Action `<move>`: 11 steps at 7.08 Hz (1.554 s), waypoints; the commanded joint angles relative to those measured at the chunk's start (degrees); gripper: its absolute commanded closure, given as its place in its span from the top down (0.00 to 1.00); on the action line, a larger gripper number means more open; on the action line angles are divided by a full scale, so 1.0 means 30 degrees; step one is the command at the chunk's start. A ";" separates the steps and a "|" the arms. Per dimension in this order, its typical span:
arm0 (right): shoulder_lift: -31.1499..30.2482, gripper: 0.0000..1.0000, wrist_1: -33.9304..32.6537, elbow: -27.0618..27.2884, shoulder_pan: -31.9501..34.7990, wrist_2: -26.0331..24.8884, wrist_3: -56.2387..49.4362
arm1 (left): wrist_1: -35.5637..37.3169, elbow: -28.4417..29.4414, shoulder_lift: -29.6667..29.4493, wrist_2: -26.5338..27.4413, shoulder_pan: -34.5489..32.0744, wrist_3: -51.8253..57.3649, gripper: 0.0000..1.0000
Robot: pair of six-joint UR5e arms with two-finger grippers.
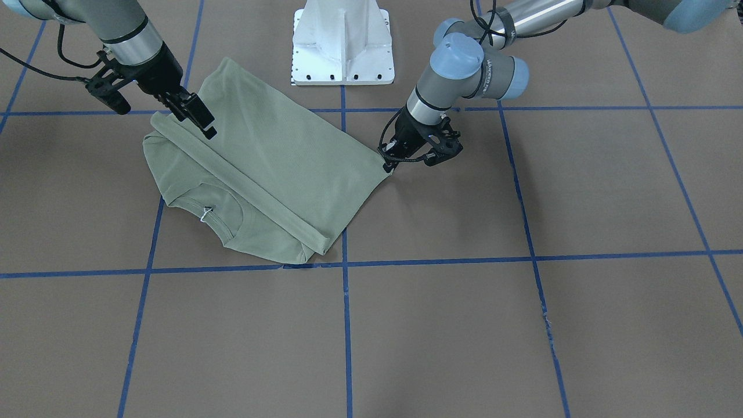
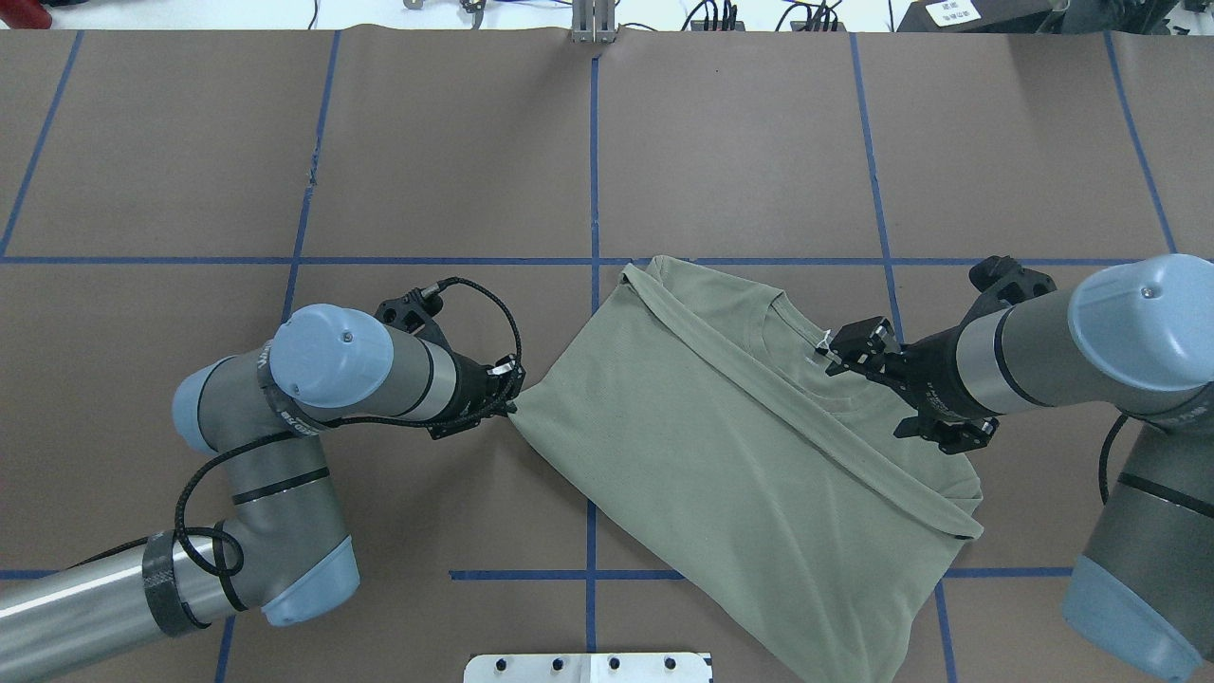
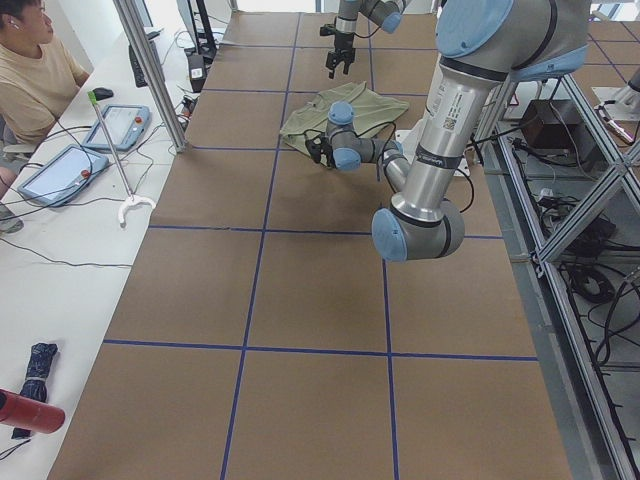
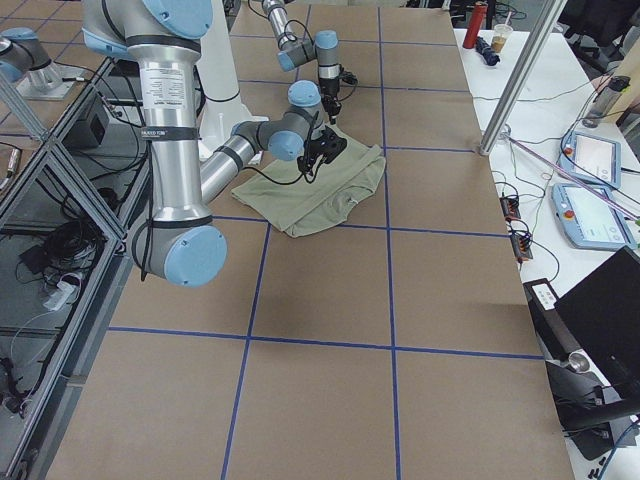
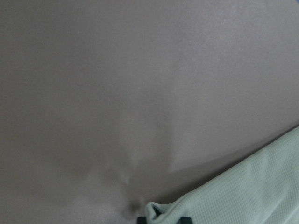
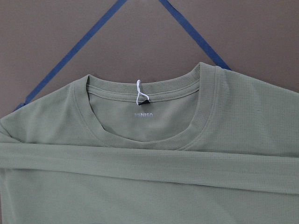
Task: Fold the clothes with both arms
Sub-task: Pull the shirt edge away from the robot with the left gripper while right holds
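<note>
Shirt [image 2: 721, 455] lies flat on the table [image 2: 285, 142], on the robot's right half, its long axis diagonal and one sleeve [image 2: 806, 406] banded across the chest. Left gripper [image 2: 507, 406] pinches the nearest hem corner. Right gripper [image 2: 849, 349] hovers over the collar [image 6: 205, 107], its fingers seemingly spread and holding nothing.

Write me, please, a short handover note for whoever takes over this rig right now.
Left gripper: shut on a corner of the shirt, low at the table.
Right gripper: looks open, holds nothing, hovers over the shirt by the collar.
Shirt: spread on the table, neck opening up, collar end away from the robot.
Done: a sleeve lies folded as a band across the chest, just below the collar.
Left: the body is not yet folded; probably bring the held corner over.
</note>
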 commanded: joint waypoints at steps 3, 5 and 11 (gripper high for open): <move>0.0482 1.00 0.0052 -0.0011 -0.0076 -0.0307 0.0001 | -0.0437 0.3477 -0.1509 0.0179 -0.4800 0.5280 0.00; 0.1095 1.00 0.0082 -0.0099 -0.0194 -0.1181 0.0001 | -0.3089 1.0374 -0.6536 0.0208 -0.6273 0.5080 0.00; 0.2295 1.00 -0.0006 -0.1270 -0.1687 -0.3384 -0.0028 | -0.8438 1.8582 -1.0543 0.1322 -0.7097 0.5139 0.00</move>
